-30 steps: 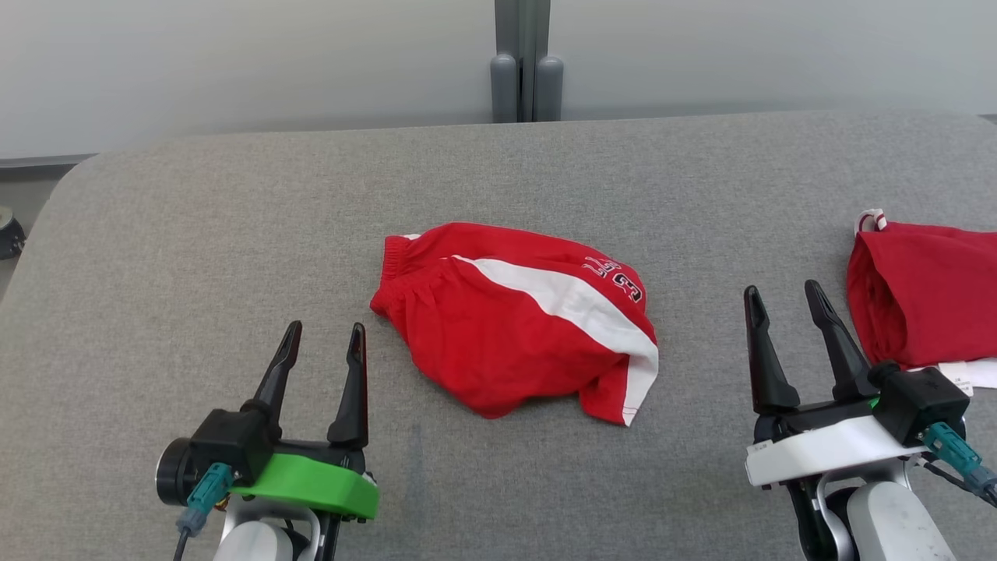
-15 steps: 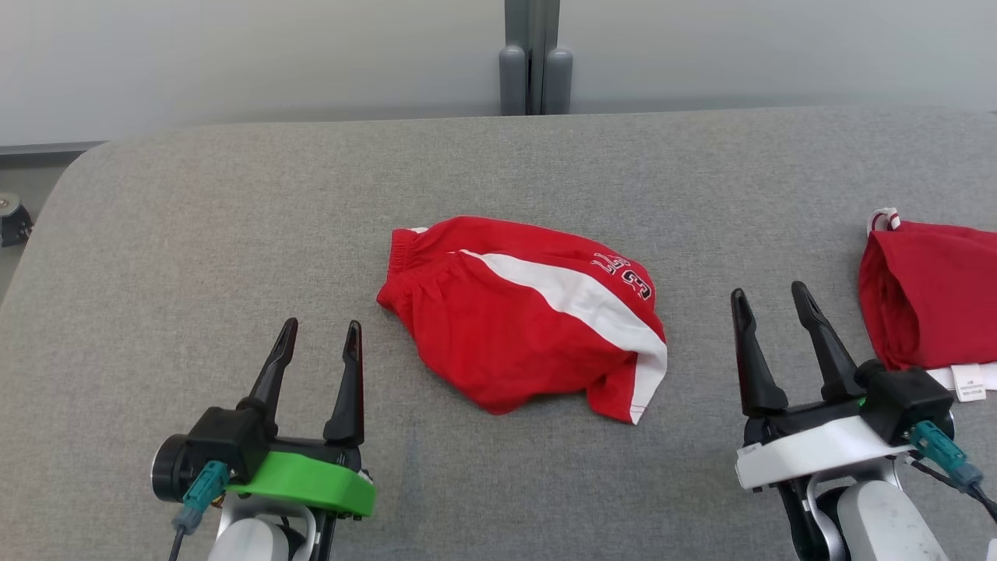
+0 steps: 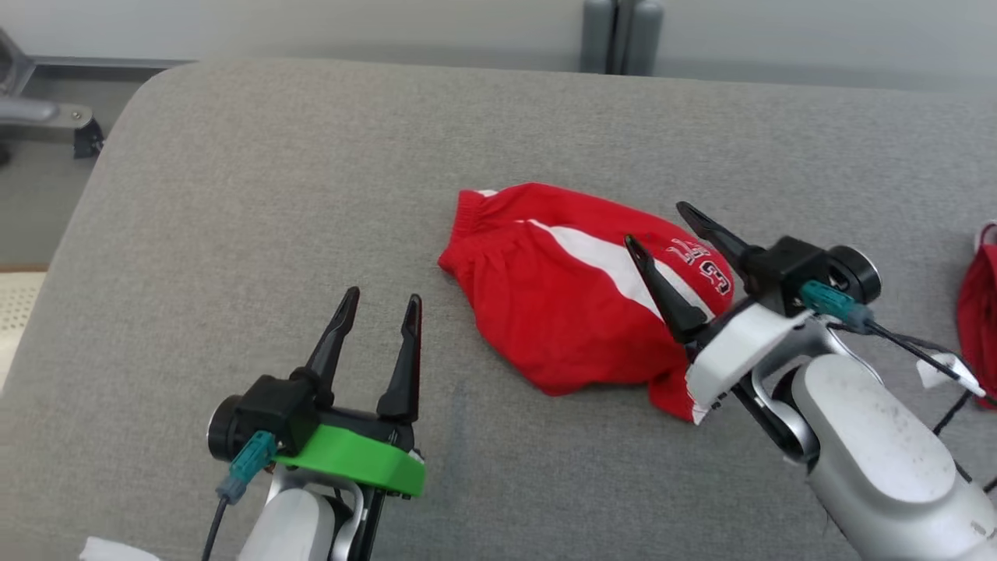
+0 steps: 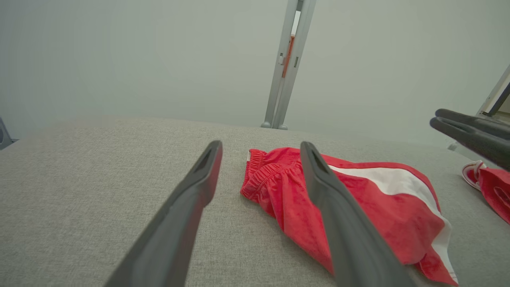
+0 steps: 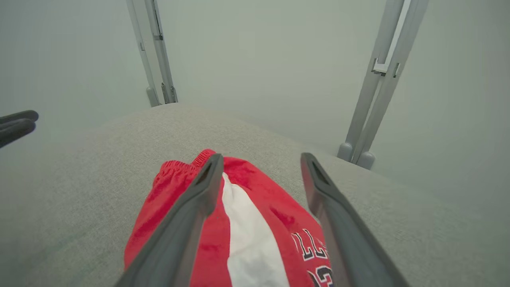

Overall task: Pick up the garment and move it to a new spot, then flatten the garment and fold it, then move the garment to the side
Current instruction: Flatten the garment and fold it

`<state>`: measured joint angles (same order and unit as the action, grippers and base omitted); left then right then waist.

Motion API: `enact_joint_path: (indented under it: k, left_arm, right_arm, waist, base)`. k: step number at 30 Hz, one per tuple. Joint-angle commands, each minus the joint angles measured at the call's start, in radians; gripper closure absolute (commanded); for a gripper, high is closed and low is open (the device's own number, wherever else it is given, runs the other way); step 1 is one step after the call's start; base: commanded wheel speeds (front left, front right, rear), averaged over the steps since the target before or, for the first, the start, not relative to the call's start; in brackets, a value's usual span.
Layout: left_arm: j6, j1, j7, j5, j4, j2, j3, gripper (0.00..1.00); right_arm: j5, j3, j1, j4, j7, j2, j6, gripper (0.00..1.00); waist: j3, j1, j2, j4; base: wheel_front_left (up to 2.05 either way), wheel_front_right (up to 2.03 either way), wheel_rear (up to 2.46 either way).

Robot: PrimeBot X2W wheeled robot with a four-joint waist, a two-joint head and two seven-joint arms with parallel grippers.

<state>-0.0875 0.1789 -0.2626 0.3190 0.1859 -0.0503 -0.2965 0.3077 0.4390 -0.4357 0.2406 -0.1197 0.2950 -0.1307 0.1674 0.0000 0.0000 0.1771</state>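
Note:
The garment (image 3: pixel 561 304) is a crumpled pair of red shorts with a white stripe and lettering, lying mid-table. My right gripper (image 3: pixel 656 224) is open and hangs over the garment's right end, near the lettering, fingers angled toward the upper left. The right wrist view shows the garment (image 5: pixel 255 239) below and between that gripper's (image 5: pixel 261 156) spread fingers; I cannot tell if they touch it. My left gripper (image 3: pixel 383 294) stands open and empty to the garment's left, clear of it. In the left wrist view the garment (image 4: pixel 378 207) lies just right of that gripper (image 4: pixel 261 144).
A second red garment (image 3: pixel 980 312) with a white label (image 3: pixel 942 372) lies at the table's right edge. The grey padded table (image 3: pixel 234 195) ends in a rounded corner at far left. A grey post (image 3: pixel 621 31) stands behind the table.
The head camera has shifted, so the whole scene sits differently. My right gripper has swung left from beside the second garment to over the shorts' right end. The shorts lie as before.

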Motion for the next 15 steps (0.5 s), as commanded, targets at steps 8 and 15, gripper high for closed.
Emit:
enact_joint_path:
  k: [8,15]
  left_arm:
    - [0.036,0.049,-0.001,0.060,0.000,-0.001,-0.083,0.00]
    - [0.051,0.046,-0.001,0.082,0.005,-0.001,-0.105,0.00]
  right_arm:
    - [0.149,0.231,-0.219,0.185,0.110,0.110,0.000,0.00]
    - [0.265,0.357,-0.326,0.315,0.134,0.147,0.000,0.00]
  waist:
    - [0.092,0.0000,0.0000,0.184]
    - [0.109,0.0000,0.0000,0.244]
  base:
    - [0.00,0.00,0.00]
    - [0.00,0.00,0.00]
